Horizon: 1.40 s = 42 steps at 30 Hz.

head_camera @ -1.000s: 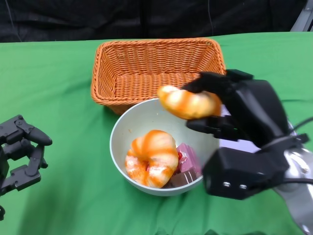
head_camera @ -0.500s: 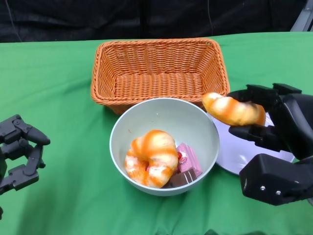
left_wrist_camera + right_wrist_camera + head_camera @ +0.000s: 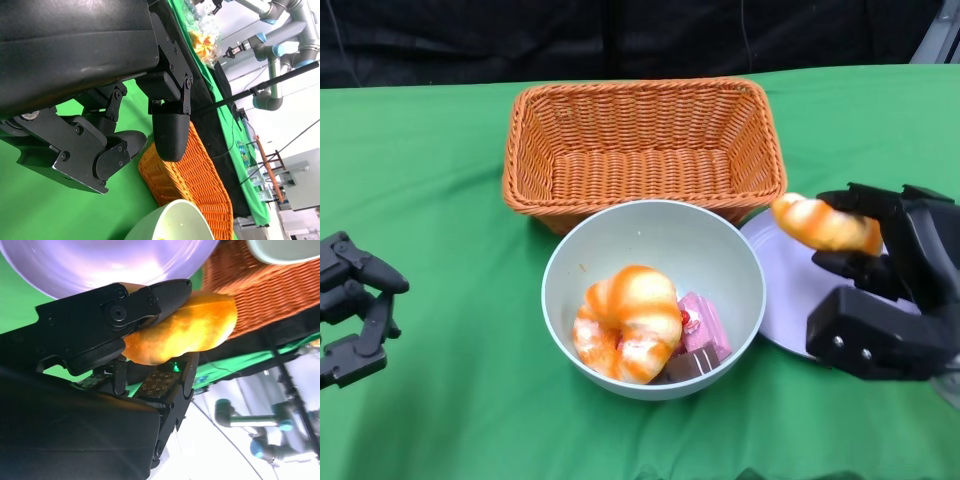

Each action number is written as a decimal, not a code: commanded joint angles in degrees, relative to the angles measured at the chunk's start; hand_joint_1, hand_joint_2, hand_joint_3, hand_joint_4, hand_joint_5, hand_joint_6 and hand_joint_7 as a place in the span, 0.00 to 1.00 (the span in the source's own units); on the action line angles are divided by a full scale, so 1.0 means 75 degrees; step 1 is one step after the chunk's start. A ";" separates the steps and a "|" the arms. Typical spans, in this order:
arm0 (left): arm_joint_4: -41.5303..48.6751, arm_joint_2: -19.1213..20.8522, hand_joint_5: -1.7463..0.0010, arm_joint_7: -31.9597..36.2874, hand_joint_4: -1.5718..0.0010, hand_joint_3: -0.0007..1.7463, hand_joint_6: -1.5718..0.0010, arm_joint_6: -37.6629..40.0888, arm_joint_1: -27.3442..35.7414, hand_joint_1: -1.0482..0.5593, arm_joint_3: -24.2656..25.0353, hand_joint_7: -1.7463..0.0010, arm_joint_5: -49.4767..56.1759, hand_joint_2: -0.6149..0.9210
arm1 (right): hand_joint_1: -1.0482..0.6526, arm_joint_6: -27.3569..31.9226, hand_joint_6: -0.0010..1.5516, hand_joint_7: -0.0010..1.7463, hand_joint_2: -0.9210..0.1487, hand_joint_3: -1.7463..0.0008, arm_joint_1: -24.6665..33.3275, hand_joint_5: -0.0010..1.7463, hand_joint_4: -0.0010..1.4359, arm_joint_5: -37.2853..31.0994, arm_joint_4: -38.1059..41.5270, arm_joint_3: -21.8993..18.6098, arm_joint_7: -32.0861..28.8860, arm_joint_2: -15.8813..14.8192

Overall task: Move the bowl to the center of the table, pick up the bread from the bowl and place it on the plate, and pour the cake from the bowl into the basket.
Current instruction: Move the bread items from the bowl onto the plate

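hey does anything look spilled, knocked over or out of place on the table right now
Nothing stands out. The bowl sits upright with a bread and cake inside, the basket is upright, and the right robot hand holds another bread over the plate.

From the head camera we look steeply down on the table (image 3: 440,150). Our right wrist camera sits close behind its hand (image 3: 115,325), tilted sideways. The left wrist camera looks low across the cloth. All three share the basket (image 3: 642,140) and bowl (image 3: 653,252).
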 commanded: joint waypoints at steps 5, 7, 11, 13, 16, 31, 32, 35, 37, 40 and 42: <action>-0.0105 0.0093 0.03 -0.0019 0.50 0.58 0.54 -0.0058 0.0070 0.64 0.0083 0.23 -0.0091 0.79 | 0.53 -0.0197 0.71 0.15 0.03 1.00 -0.1220 0.73 0.55 0.0001 0.2156 0.0383 -0.0902 0.0249; -0.0166 0.0087 0.02 0.0021 0.51 0.57 0.54 -0.0046 0.0116 0.64 0.0076 0.23 -0.0050 0.80 | 0.52 -0.0254 0.71 0.12 0.04 1.00 -0.1472 0.69 0.57 -0.0032 0.2677 0.0530 -0.1133 0.0316; -0.0247 0.0088 0.03 0.0064 0.55 0.55 0.56 -0.0149 0.0210 0.63 0.0069 0.23 0.0043 0.82 | 0.51 -0.0278 0.73 0.10 0.02 1.00 -0.1902 0.75 0.52 0.0077 0.3663 0.0750 -0.1185 0.0549; -0.0297 0.0068 0.03 0.0055 0.55 0.55 0.55 -0.0118 0.0233 0.63 0.0072 0.23 0.0007 0.82 | 0.51 -0.0332 0.74 0.12 0.02 1.00 -0.2006 0.80 0.51 0.0115 0.3909 0.0814 -0.1259 0.0595; -0.0283 0.0070 0.03 0.0116 0.54 0.55 0.55 -0.0174 0.0242 0.62 0.0083 0.23 0.0068 0.81 | 0.50 -0.0202 0.72 0.11 0.02 1.00 -0.2112 0.77 0.50 0.0083 0.4141 0.1017 -0.1070 0.0685; -0.0175 0.0048 0.04 0.0067 0.49 0.59 0.53 -0.0136 0.0100 0.63 0.0102 0.23 -0.0070 0.79 | 0.34 0.3400 0.31 0.00 0.00 0.90 -0.1644 0.09 0.39 -0.0318 0.0285 0.2485 0.5659 0.0157; -0.0197 0.0039 0.04 0.0076 0.49 0.59 0.53 -0.0098 0.0105 0.63 0.0100 0.23 -0.0077 0.78 | 0.32 0.3750 0.25 0.00 0.00 0.90 -0.1685 0.06 0.33 -0.0314 -0.0050 0.2573 0.6429 0.0080; -0.0214 0.0029 0.04 0.0040 0.49 0.61 0.52 -0.0054 0.0117 0.64 0.0086 0.24 -0.0098 0.77 | 0.25 0.4443 0.13 0.00 0.00 0.92 -0.1885 0.01 0.19 -0.0338 -0.0694 0.2778 0.8186 -0.0120; -0.0228 0.0020 0.04 0.0046 0.50 0.61 0.52 -0.0047 0.0123 0.65 0.0086 0.24 -0.0090 0.77 | 0.20 0.4674 0.11 0.00 0.00 0.93 -0.1958 0.00 0.13 -0.0415 -0.0999 0.2876 0.8841 -0.0230; -0.0246 0.0013 0.04 0.0084 0.51 0.60 0.52 -0.0038 0.0132 0.64 0.0084 0.24 -0.0049 0.77 | 0.15 0.4868 0.11 0.00 0.00 0.94 -0.2040 0.00 0.10 -0.0506 -0.1448 0.3001 0.9568 -0.0421; -0.0223 0.0010 0.04 0.0075 0.51 0.59 0.52 -0.0061 0.0127 0.64 0.0078 0.24 -0.0048 0.77 | 0.13 0.4937 0.11 0.00 0.00 0.95 -0.2091 0.00 0.10 -0.0532 -0.1726 0.3061 0.9979 -0.0564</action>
